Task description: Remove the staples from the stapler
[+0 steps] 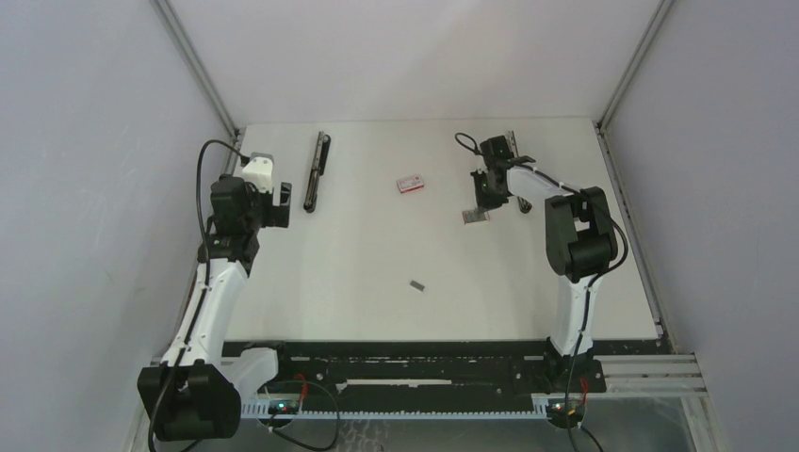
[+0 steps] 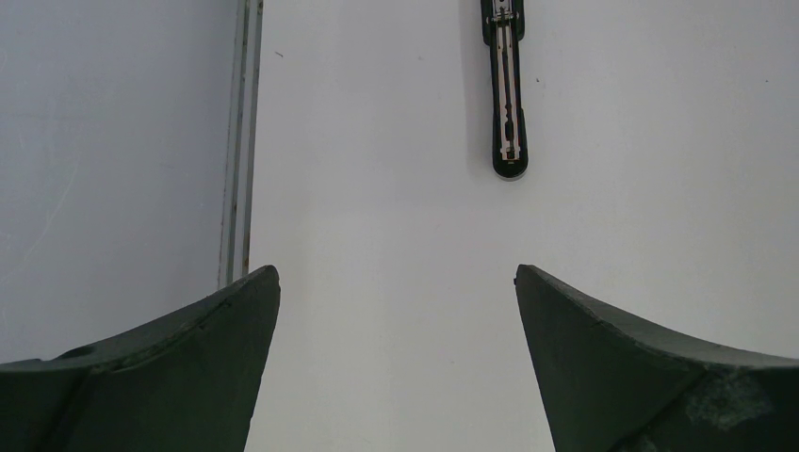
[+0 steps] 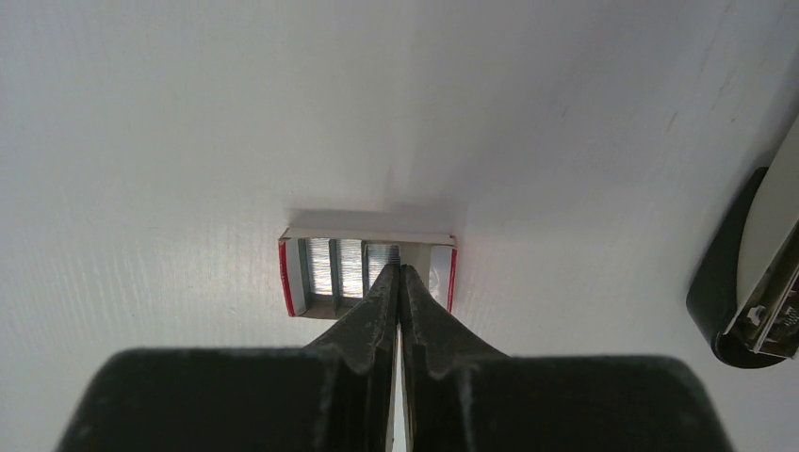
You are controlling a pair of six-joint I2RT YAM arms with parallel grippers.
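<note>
The stapler (image 1: 317, 169) lies opened out flat at the back left of the table, its metal channel facing up (image 2: 507, 94). My left gripper (image 1: 275, 207) hangs open a little short of it, nothing between its fingers (image 2: 396, 273). Grey staples (image 3: 337, 266) lie in rows in a small red-edged white tray (image 1: 476, 217). My right gripper (image 3: 399, 270) is shut, its tips down in that tray beside the rows; I see nothing gripped. One short staple strip (image 1: 417, 284) lies alone on the table nearer the front.
A small red-and-white box (image 1: 409, 184) sits mid-table at the back. A second black stapler (image 3: 749, 282) lies just right of the right gripper, by the back right edge (image 1: 512, 141). Grey walls close in on both sides.
</note>
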